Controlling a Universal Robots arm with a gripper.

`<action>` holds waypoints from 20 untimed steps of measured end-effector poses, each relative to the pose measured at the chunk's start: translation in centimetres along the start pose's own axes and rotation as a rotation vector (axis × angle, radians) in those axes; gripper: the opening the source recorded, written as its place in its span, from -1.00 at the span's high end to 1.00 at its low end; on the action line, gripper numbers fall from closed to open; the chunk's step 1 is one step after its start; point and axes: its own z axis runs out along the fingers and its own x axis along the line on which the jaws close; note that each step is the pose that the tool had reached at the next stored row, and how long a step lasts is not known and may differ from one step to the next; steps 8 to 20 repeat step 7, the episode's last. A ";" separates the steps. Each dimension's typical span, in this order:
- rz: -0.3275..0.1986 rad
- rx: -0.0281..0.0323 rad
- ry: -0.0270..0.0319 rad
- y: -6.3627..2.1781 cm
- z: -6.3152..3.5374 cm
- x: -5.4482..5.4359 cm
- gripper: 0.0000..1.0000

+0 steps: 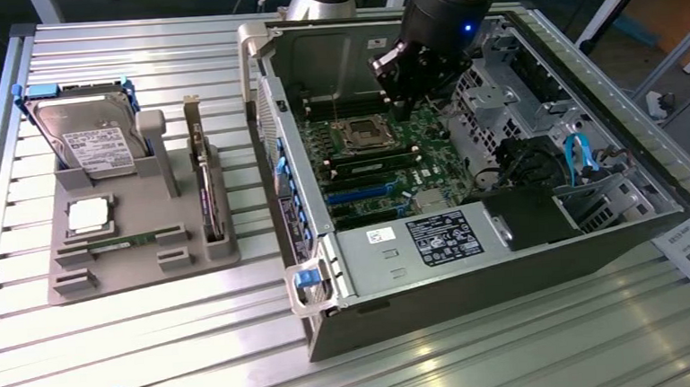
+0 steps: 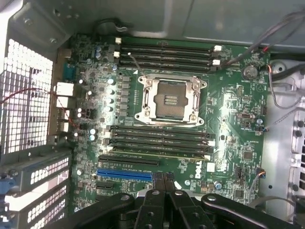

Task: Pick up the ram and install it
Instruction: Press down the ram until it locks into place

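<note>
The gripper (image 1: 403,109) hangs inside the open computer case (image 1: 564,252), high above the motherboard (image 1: 374,169). In the wrist view the gripper (image 2: 164,177) has its two black fingers pressed together with nothing between them. They point down at the board near the blue expansion slot (image 2: 125,174).

The ram (image 1: 124,244) is well apart from the arm. It lies flat, as a thin green stick, in a groove near the front of the grey parts holder (image 1: 185,226), which stands on the slatted metal table (image 1: 150,349) at the exterior view's left of the case. The same holder carries a hard drive (image 1: 90,137) standing tilted at its back, a square silver processor (image 1: 88,215) lying just behind the ram, and an expansion card (image 1: 207,188) standing on edge along the side nearest the case.

On the motherboard (image 2: 228,109) the wrist view shows the empty processor socket (image 2: 169,100) between two banks of long black memory slots (image 2: 164,52). One slot (image 2: 162,153) of the bank nearer the fingers has a pale green edge along its length (I cannot tell whether a stick is seated there).
</note>
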 end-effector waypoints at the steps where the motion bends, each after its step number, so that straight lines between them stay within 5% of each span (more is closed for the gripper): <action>1: 0.010 -0.0002 -0.0004 0.00 -0.01 0.0 0.80; 20: 0.011 -0.0002 -0.0004 0.00 -0.01 0.0 0.80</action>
